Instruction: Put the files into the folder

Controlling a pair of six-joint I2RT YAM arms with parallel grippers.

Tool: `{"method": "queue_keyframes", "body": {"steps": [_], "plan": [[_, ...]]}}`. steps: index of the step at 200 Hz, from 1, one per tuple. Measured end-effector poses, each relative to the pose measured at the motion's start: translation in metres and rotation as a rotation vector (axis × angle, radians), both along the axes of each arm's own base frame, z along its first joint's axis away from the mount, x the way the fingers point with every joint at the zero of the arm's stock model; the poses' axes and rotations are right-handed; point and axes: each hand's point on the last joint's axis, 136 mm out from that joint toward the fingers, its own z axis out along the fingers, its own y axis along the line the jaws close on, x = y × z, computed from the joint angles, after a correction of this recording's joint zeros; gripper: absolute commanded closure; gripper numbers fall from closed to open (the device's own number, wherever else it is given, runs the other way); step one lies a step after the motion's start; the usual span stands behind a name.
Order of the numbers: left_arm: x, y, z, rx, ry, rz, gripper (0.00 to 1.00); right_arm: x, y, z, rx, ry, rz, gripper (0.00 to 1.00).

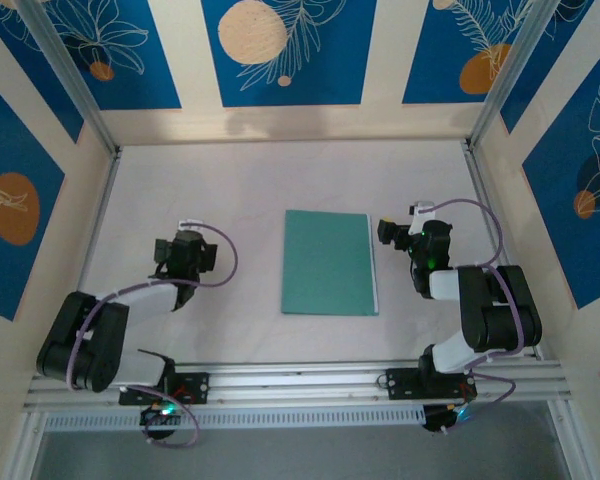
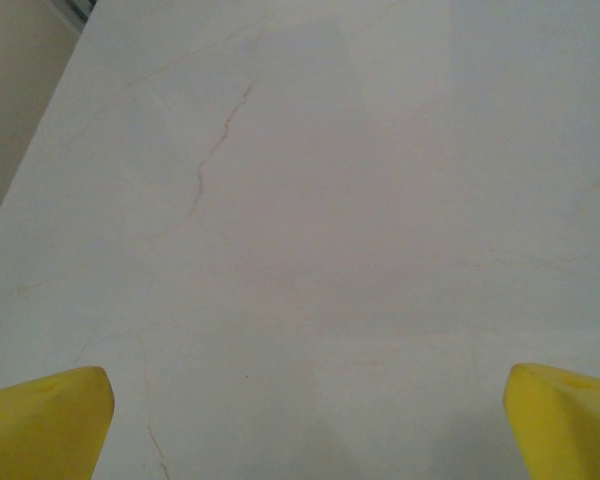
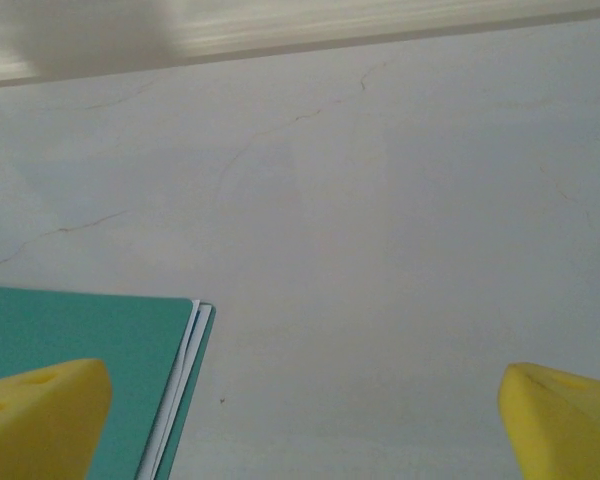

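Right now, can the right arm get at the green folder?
Probably yes. The right hand hovers open just beside the right edge of the folder, with bare table between them and nothing lying on the closed cover.

One folder (image 1: 328, 262), sheets (image 3: 177, 385) inside uncountable, one left arm (image 1: 110, 320), one right arm (image 1: 485, 305).

The table (image 1: 230, 190) is smooth, matt white with thin marble-like veins. The folder (image 1: 328, 262) has a plain teal cover, matt and smooth, and thin white paper files (image 3: 176, 380) show at its edge. The right gripper (image 3: 305, 400) has fingers (image 3: 40, 410) of smooth yellow plastic. The rail (image 1: 300, 378) along the near edge is ribbed metal.
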Motion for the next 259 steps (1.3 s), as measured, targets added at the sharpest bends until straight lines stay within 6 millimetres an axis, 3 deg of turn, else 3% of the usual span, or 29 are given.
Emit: {"method": "queue_keyframes", "body": {"steps": [50,82,121,166,259], "plan": [[0.024,0.01,0.013,-0.084,-0.204,-0.018,0.0,0.0,0.0,-0.001,-0.001,0.003,-0.002,0.01],[0.009,0.007,-0.015,-0.104,-0.205,-0.054,0.0,0.0,0.0,-0.001,-0.001,0.003,-0.002,0.01],[0.011,0.002,0.003,-0.133,-0.302,-0.086,0.0,0.0,0.0,-0.001,-0.001,0.003,-0.002,0.01],[0.043,0.01,0.021,-0.177,-0.299,-0.089,0.0,0.0,0.0,-0.001,-0.001,0.003,-0.002,0.01],[0.04,0.008,0.008,-0.196,-0.24,-0.098,0.0,0.0,0.0,-0.001,-0.001,0.003,-0.002,0.01]]}}
